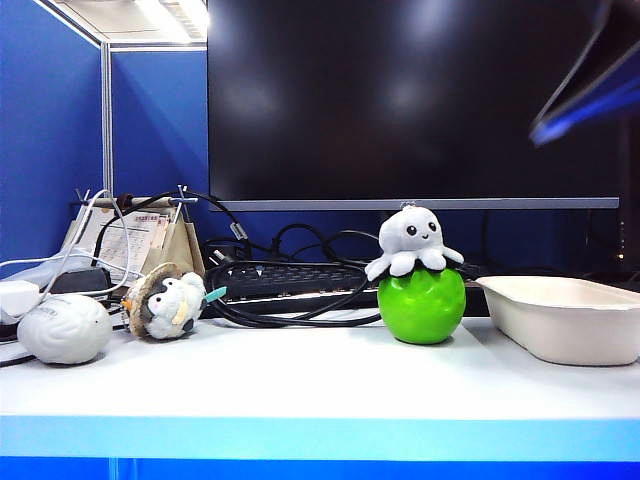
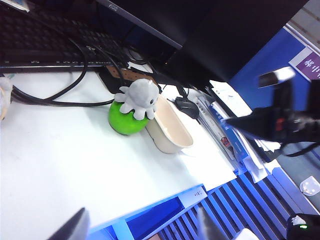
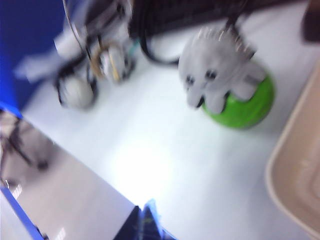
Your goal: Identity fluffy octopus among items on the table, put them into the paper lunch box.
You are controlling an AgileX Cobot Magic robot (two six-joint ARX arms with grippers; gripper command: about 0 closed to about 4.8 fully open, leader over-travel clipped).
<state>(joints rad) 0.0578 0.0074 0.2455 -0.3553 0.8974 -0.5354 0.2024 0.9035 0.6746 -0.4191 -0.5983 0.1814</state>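
The fluffy octopus (image 1: 415, 240), pale grey with black eyes and a smile, sits on top of a green apple (image 1: 421, 303) on the table (image 1: 300, 385). The paper lunch box (image 1: 565, 315) stands just right of the apple, with nothing showing inside. In the left wrist view my left gripper (image 2: 142, 225) hangs open off the table's front edge, far from the octopus (image 2: 140, 97) and the box (image 2: 172, 130). My right gripper (image 3: 145, 207) is shut with nothing in it, above the table in front of the octopus (image 3: 215, 75), apple (image 3: 245, 105) and box (image 3: 300, 170).
A grey-white brain-shaped ball (image 1: 64, 328) and a brown-and-white plush bird (image 1: 168, 302) sit at the left. Black cables and a keyboard (image 1: 290, 285) lie behind them under a large dark monitor (image 1: 410, 100). My blurred right arm (image 1: 585, 90) shows at the upper right.
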